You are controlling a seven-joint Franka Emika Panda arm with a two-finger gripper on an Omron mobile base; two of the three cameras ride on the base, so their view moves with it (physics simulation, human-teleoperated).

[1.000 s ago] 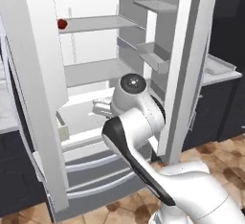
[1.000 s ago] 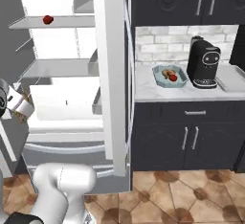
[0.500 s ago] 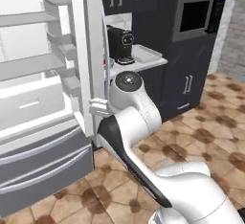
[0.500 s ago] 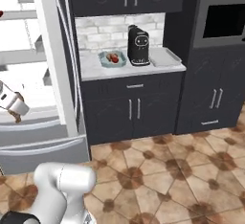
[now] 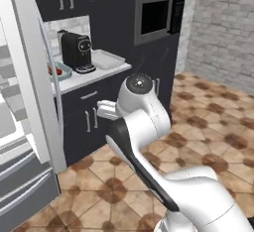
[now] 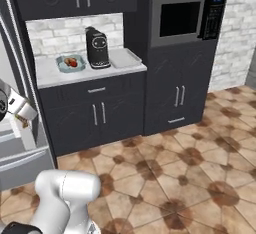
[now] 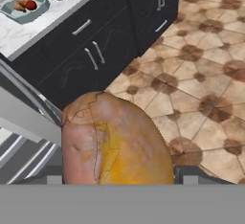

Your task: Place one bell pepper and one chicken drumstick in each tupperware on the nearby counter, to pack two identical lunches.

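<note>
Left base view: teal tupperware (image 5: 60,72) sits on the marble surface (image 5: 84,80) left of the coffee machine (image 5: 76,51). Right base view: gripper (image 6: 22,123) at far left, jaws spread wide around a brown item. Hand view: chicken drumstick (image 7: 114,141) lodged between the jaws, plump end forward; tupperware well beyond, holding a bell pepper (image 7: 30,5).
</note>
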